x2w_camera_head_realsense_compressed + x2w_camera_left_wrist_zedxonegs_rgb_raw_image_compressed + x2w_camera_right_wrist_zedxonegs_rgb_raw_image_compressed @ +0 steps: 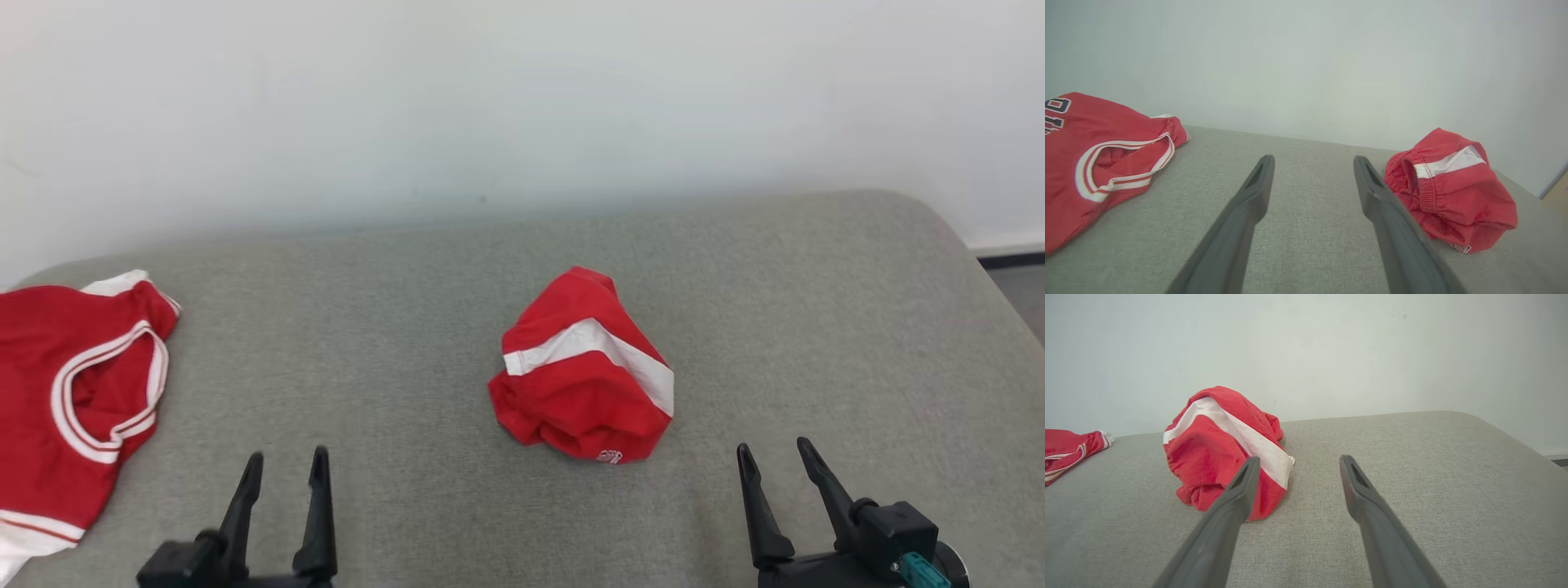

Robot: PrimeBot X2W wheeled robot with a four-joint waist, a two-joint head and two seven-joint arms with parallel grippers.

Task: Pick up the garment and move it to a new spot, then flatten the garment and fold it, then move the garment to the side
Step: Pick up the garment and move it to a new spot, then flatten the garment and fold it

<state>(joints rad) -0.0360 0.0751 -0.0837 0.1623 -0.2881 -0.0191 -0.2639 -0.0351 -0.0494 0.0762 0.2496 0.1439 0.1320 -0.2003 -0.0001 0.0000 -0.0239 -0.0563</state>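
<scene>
Red shorts (584, 367) sit crumpled in a mound on the grey cushion (408, 286), well to the right of the red jersey (73, 384) and not touching it. I take the shorts as the target, since they're the bunched-up piece.

Left gripper (288, 456) hangs over the cushion just right of the jersey's lower half, fingers spread wide with nothing between them. Right gripper (773, 445) is much further right of the jersey, past the shorts, also spread wide and empty. Neither touches cloth.

Handling, by my read:
- Thin sports fabric: light, limp, a bit slick. It won't hold shape once lifted and will sag off a single pinch point.
- Nothing fragile, so a firm pinch is fine.
- Best hold is the gathered elastic waistband (1414, 175), the thickest and least slippery edge. It faces the jersey side of the mound, so the left gripper has the cleaner approach.
- For flattening, probably one gripper at each end of the waistband.

Views:
- Left wrist view shows the waistband opening and the lettering (1055, 112) on the jersey; from the head view the waistband isn't readable.
- Right wrist view shows how tall the mound stands and the white stripe (1241, 433) running down its far-from-jersey face.
- Head view gives the layout: jersey, left gripper, shorts, right gripper, in that order.
</scene>
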